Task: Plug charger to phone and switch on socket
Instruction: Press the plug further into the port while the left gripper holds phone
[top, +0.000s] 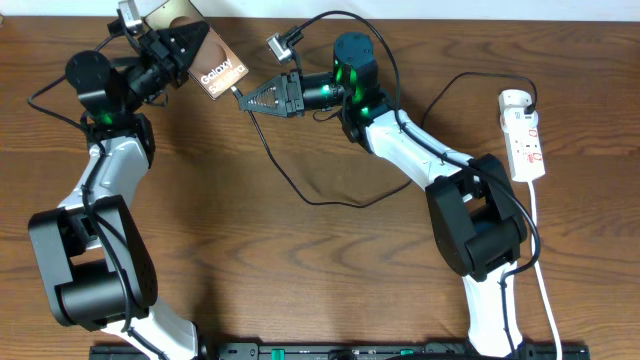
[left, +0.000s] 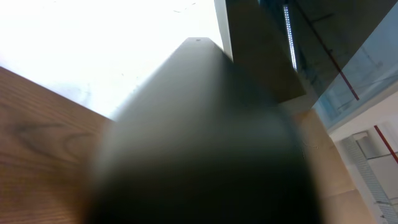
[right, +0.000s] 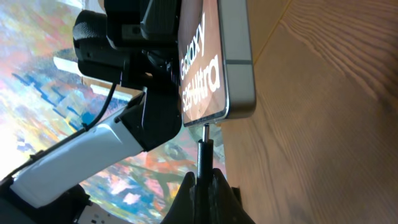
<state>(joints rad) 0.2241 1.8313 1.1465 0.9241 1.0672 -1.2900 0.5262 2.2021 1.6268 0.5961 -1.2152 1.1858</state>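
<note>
Overhead: the left gripper (top: 190, 52) clamps the phone (top: 222, 72) at the far edge of the surface (top: 330, 280); the right gripper (top: 245, 98), just beside it, pinches the charger (top: 290, 185) tip. The socket (top: 527, 140) lies well apart, rightward

Left wrist: a dark blur close up, table and room clear around it

Right wrist: the tip lines up with the phone's long axis, touching its end edge

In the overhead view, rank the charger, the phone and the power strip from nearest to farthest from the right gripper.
1. Charger: its tip is pinched in the right gripper.
2. Phone: just up and to the image left, held by the left gripper.
3. Power strip: far off on the image's right side.
</note>
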